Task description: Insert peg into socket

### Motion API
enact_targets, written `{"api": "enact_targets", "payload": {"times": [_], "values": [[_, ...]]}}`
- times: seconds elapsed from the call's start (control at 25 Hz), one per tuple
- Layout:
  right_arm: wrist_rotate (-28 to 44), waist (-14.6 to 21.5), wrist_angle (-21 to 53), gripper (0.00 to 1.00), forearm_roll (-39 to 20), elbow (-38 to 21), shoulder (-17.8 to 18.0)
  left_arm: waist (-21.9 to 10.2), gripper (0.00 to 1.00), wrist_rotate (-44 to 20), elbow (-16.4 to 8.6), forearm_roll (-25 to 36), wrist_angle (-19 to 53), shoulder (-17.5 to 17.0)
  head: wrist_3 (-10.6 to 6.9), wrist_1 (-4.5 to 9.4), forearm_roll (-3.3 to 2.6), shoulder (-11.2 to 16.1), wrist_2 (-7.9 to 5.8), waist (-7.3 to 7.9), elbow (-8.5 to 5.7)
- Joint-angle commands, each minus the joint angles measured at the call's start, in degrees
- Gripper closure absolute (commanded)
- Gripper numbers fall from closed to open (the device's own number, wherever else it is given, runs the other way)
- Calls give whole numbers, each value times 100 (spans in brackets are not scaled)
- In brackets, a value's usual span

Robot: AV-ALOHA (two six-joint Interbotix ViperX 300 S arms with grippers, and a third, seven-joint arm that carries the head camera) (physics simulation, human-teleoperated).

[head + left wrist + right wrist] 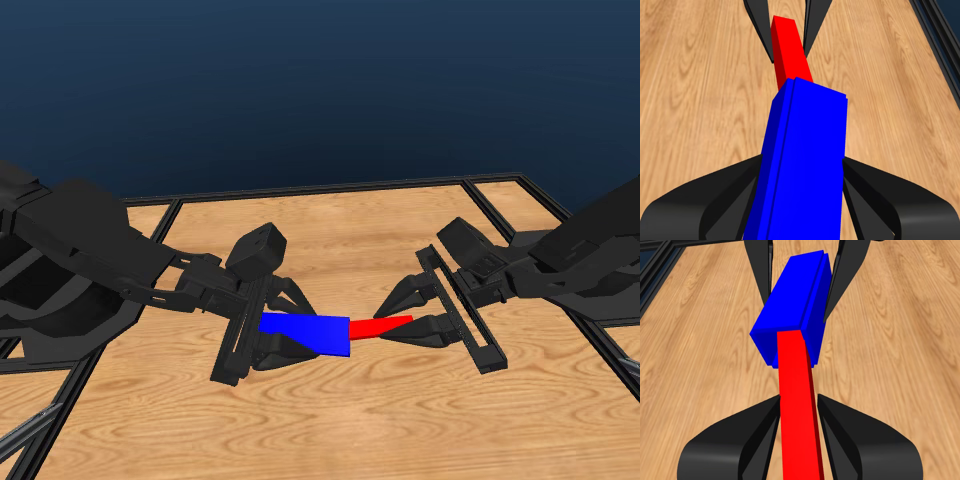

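Observation:
Above the middle of the table, my left gripper [272, 325] is shut on the blue socket [310, 334], which points to the right. My right gripper [412, 318] is shut on the red peg [378, 327], which points left. The peg's tip disappears into the socket's open end. In the left wrist view the socket [802, 165] runs between my jaws and the peg [790, 52] sticks out beyond it. In the right wrist view the peg [797, 405] reaches into the socket [795, 302], held by the other gripper's jaws. Both things hang off the table.
The wooden table [330, 215] has a black frame rail [320, 188] along its far edge and rails [505, 225] at the right side. Both arms reach in from the sides.

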Motion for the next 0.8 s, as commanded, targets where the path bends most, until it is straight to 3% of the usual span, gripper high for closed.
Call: {"api": "enact_targets", "payload": {"times": [0.04,0.08,0.12,0.16,0.24,0.28,0.48,0.52,0.56,0.6,0.8], "values": [[524,-169,517,100,-358,-261,-68,16,100,-640,-488,535,988,206,-17,-44,4,10,-2,11,-90],[364,-255,669,100,-532,-530,-209,15,100,-848,-597,686,1077,182,-26,-47,4,2,3,9,-88],[500,-293,721,100,-614,-470,-41,46,100,-831,-708,760,1305,155,-36,-47,3,-8,6,9,-87],[539,-210,928,100,-837,-692,-59,66,100,-1064,-603,856,1159,207,-52,-51,2,-15,6,7,-86],[690,-346,1149,100,-1026,-868,13,65,100,-1232,-525,908,1026,134,-80,-60,3,-32,4,18,-85],[883,-405,1594,100,-1364,-1151,146,70,100,-1312,-488,964,1051,81,-85,-62,5,-36,1,28,-85],[1543,-492,1883,100,-2035,-1565,472,119,100,-1434,-261,847,586,-216,-125,-100,13,-41,-17,74,-101],[1609,-511,1916,100,-2069,-1693,433,131,100,-1368,-43,754,451,-186,-135,-128,15,-40,-27,90,-108],[1757,-517,1969,100,-2178,-1657,545,-8,100,-1212,10,689,332,-243,-138,-145,16,-37,-33,100,-116],[1871,-547,1992,100,-2243,-1767,512,155,100,-1311,-36,600,183,-390,-143,-168,18,-34,-34,109,-120],[2359,-555,2141,100,-2617,-1896,625,163,100,-1148,97,465,78,-547,-157,-218,29,-40,-14,134,-125]]}}
